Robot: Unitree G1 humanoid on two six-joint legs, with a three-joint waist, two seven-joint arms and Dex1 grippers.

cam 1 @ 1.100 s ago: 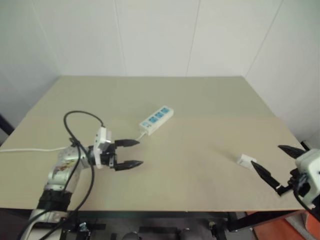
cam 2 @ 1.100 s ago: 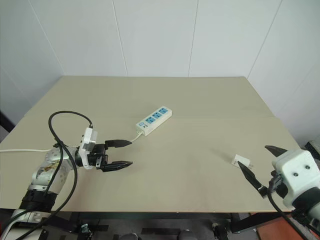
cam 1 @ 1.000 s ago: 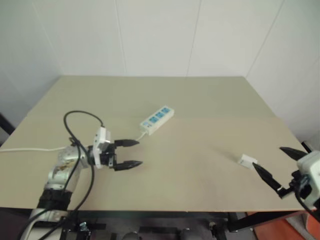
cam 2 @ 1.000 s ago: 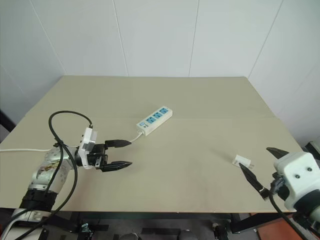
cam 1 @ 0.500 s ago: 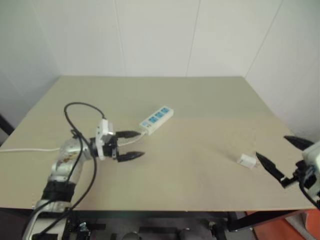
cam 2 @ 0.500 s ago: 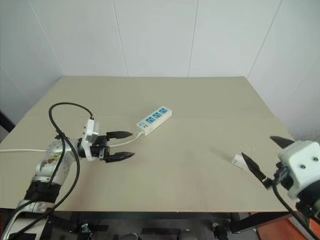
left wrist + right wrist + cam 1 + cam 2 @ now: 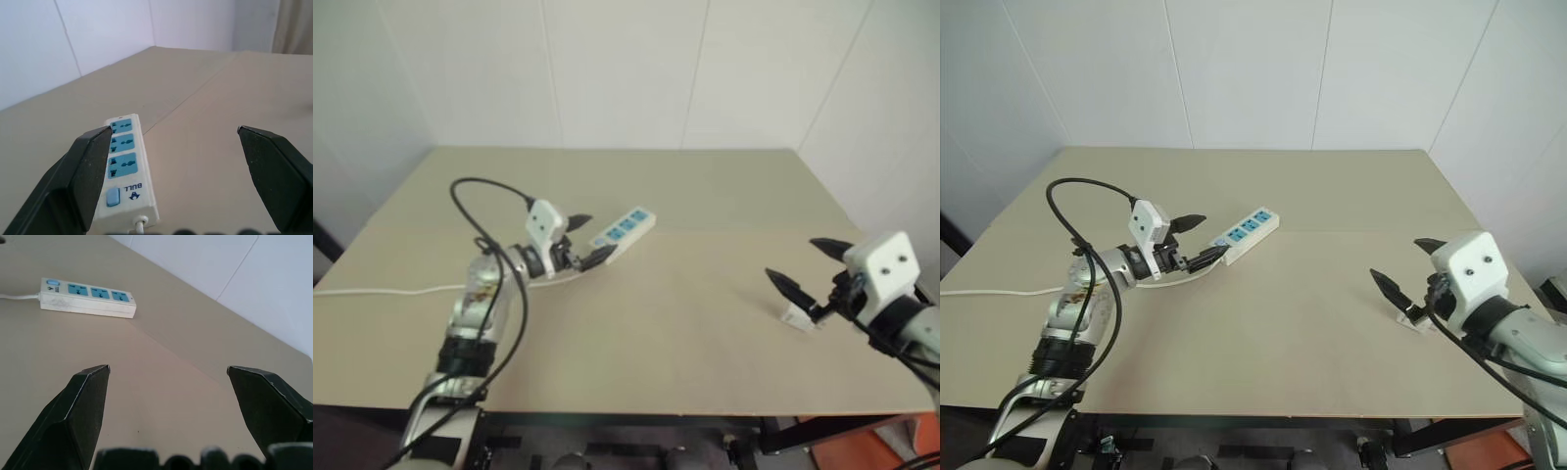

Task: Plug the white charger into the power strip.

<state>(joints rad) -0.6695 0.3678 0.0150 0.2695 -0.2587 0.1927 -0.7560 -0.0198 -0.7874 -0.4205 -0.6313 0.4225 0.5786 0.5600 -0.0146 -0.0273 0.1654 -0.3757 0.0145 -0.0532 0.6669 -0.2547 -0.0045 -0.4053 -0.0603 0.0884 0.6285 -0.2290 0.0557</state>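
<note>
- On the table's (image 7: pixel 1332 343) right side lies the white charger (image 7: pixel 1414 319), probably light, rigid and smooth-sided; gripping its flat side faces looks best.
- Right gripper (image 7: pixel 1404 269) hovers well above the table, fingers spread wide, empty.
- Left gripper (image 7: pixel 1199 240), fingers apart, is above and short of the switch end of the power strip (image 7: pixel 1248 230), well apart from the charger.
</note>
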